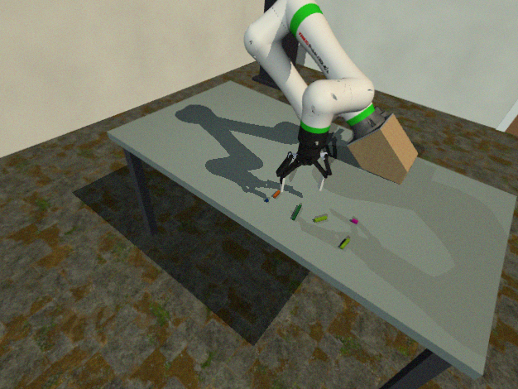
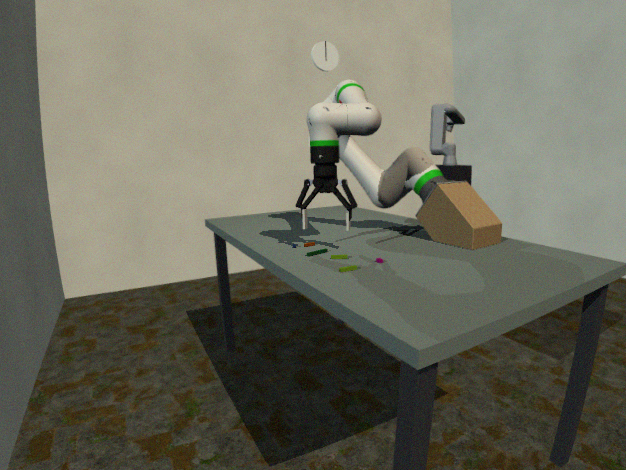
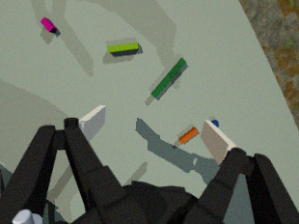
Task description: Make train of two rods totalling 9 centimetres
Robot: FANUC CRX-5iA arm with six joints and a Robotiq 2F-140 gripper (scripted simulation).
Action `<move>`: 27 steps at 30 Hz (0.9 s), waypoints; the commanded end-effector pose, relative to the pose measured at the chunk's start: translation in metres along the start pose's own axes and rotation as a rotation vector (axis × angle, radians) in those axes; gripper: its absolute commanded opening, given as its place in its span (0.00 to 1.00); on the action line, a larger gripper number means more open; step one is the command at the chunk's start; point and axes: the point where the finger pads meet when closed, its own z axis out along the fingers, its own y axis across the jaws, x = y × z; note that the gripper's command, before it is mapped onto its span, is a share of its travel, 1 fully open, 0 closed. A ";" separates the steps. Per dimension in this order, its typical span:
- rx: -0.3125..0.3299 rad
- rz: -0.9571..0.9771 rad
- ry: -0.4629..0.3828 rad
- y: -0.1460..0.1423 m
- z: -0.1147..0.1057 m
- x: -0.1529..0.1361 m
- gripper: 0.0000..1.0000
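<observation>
Six rods lie apart near the table's front edge. From left in the top view they are a tiny blue rod [image 1: 266, 199] [image 2: 294, 245] [image 3: 214, 123], an orange rod [image 1: 275, 194] [image 2: 309, 244] [image 3: 188, 135], a green rod [image 1: 296, 211] [image 2: 316, 251] [image 3: 169, 77], a lime rod [image 1: 320, 218] [image 2: 338, 257] [image 3: 122, 46], a second lime rod and a magenta rod. My gripper [image 1: 301, 187] [image 2: 325, 222] [image 3: 153, 122] is open and empty. It hangs a little above the table, with one fingertip close over the orange rod.
The grey table [image 1: 188, 137] [image 2: 455, 283] has its front edge just past the blue and orange rods. A tan wedge-shaped box [image 1: 385, 148] [image 2: 457, 215] covers the arm's base behind the gripper.
</observation>
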 end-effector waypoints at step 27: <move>0.000 -0.786 0.001 -0.085 0.000 0.141 1.00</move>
